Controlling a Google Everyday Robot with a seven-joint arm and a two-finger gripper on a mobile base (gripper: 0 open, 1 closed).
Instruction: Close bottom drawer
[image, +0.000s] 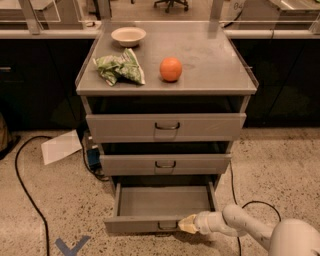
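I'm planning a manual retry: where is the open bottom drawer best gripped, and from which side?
Grip the bottom drawer by the small wire handle centred on its low front panel, coming from the front. The tray juts straight out, so a centred hold should push it in without skewing. The gripper is at that panel, just beside the handle.
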